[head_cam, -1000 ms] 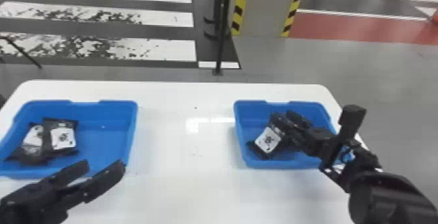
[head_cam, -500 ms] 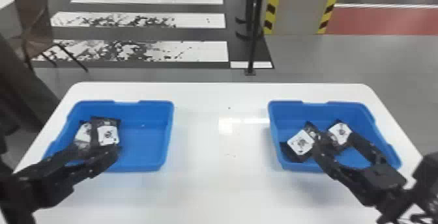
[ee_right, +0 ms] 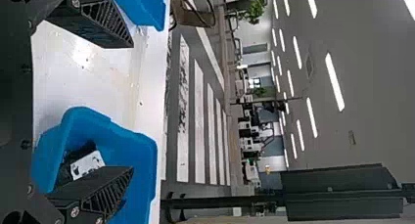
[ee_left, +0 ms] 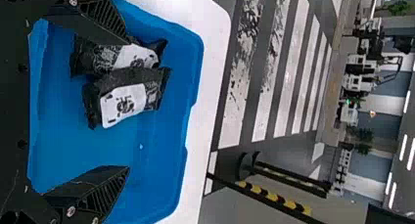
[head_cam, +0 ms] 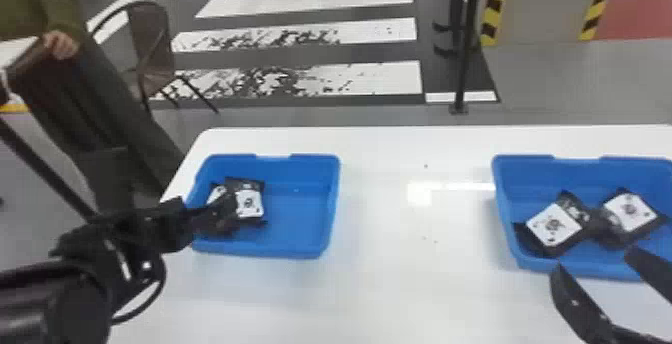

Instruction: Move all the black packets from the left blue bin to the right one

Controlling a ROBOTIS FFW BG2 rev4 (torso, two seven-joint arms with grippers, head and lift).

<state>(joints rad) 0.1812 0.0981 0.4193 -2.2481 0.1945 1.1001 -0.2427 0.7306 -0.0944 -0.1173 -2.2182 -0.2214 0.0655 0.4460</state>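
In the head view my left gripper [head_cam: 212, 210] is over the left part of the left blue bin [head_cam: 300, 223], at two black packets [head_cam: 247, 202] with white labels lying side by side. In the left wrist view the left gripper [ee_left: 128, 105] is open above the bin, a fingertip by one packet [ee_left: 136, 56] and the other packet [ee_left: 125, 102] between its fingers. My right gripper [head_cam: 592, 262] stands open at the front edge of the right blue bin [head_cam: 505, 208], which holds two packets [head_cam: 554, 225]. The right gripper [ee_right: 132, 107] has nothing between its fingers in the right wrist view.
Both bins stand on a white table [head_cam: 410, 278], with a wide stretch of tabletop between them. Behind the table are a chair [head_cam: 152, 48] and a black post [head_cam: 466, 48].
The head view has turned left. My right gripper has come out of the right bin, uncovering a second packet there. My left gripper has moved from the left bin's front to over its packets.
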